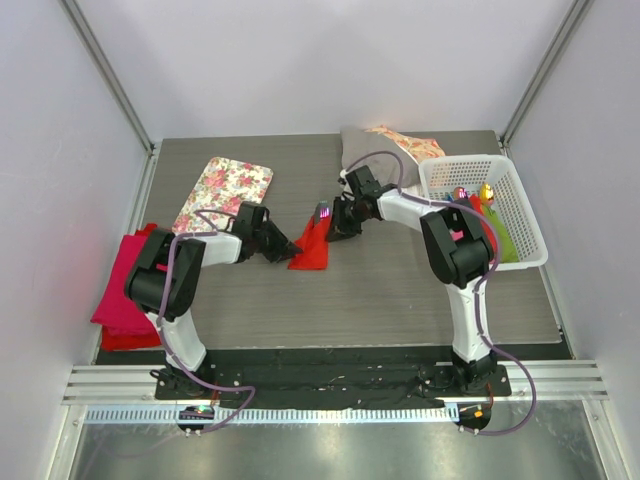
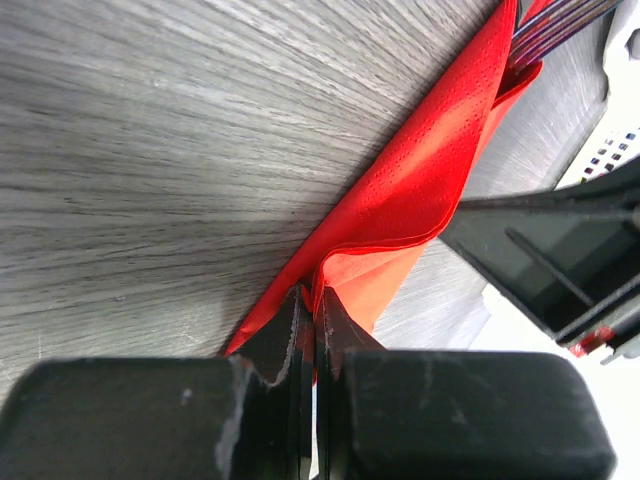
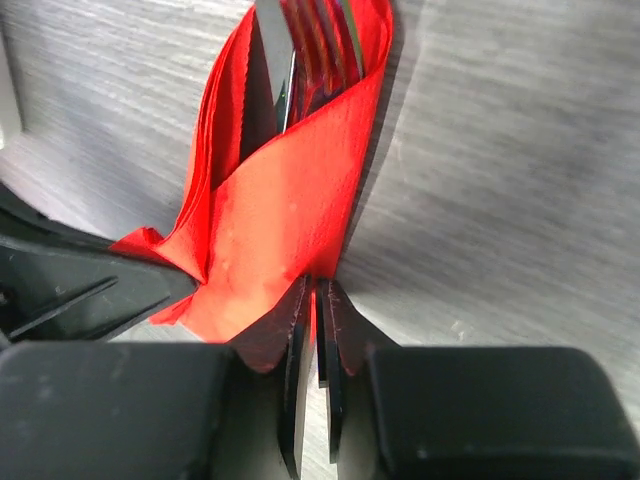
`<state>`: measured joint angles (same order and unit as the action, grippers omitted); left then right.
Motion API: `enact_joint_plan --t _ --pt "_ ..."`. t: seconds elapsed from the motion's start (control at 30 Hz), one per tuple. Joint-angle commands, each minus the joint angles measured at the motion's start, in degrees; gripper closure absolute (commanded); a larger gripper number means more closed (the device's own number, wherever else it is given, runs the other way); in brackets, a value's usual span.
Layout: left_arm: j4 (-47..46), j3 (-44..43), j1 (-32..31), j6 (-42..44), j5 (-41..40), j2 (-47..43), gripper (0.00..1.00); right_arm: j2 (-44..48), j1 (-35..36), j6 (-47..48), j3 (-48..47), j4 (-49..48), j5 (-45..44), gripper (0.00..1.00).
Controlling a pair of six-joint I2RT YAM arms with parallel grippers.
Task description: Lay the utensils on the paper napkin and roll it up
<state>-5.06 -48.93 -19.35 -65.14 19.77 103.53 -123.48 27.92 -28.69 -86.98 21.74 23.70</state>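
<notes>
The paper napkin (image 1: 310, 250) is bright red and lies mid-table, folded over the utensils (image 1: 323, 212), whose shiny ends stick out at its far end. My left gripper (image 1: 287, 248) is at the napkin's left side, my right gripper (image 1: 336, 226) at its right. In the left wrist view the left gripper (image 2: 313, 296) is shut on a raised edge of the napkin (image 2: 420, 190). In the right wrist view the right gripper (image 3: 318, 286) is shut on the near edge of the napkin (image 3: 290, 200), and the fork tines (image 3: 320, 30) show inside the fold.
A white basket (image 1: 520, 190) with coloured rolls stands at the right. A floral tray (image 1: 225, 185) lies at the back left, and a magenta cloth stack (image 1: 125, 290) sits at the left edge. A patterned cloth (image 1: 400, 142) lies at the back.
</notes>
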Motion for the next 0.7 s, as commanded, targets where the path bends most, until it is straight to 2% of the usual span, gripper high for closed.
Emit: enact_joint_plan --t 0.0,0.23,0.37,0.67 --pt "6.2 2.0 0.5 -0.9 -6.5 3.2 1.0 8.2 0.4 -3.3 4.3 -4.5 2.7 0.84" --pt "5.6 2.3 0.4 -1.3 -6.4 2.7 1.0 12.4 0.5 -8.6 13.1 -13.1 7.3 0.84" --pt "5.5 2.5 0.5 -1.2 -6.5 2.7 1.0 11.4 0.6 -12.0 16.8 -19.1 10.7 0.87" --pt "5.3 2.5 0.5 -1.2 -6.0 2.8 1.0 7.5 0.6 -14.6 19.0 -24.0 11.7 0.89"
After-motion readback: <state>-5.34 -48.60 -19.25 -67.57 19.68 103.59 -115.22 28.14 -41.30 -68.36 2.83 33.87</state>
